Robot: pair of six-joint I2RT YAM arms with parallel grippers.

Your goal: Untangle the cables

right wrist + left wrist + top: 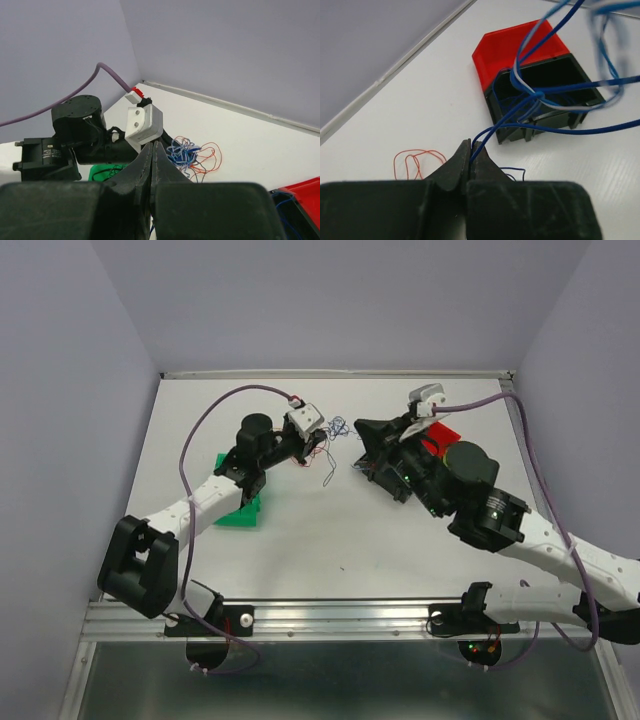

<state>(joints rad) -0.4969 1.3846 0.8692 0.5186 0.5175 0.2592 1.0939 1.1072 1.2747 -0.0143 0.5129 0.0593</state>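
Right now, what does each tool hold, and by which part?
The left tool pinches a blue cable between its tips. The right tool is shut; any hold cannot be told.

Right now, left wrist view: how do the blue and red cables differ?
The blue cable is pinched in the left gripper and rises off the table; the red cable lies loose on it, untouched. Blue runs in long strands; red sits in small loops. Both are thin wires.
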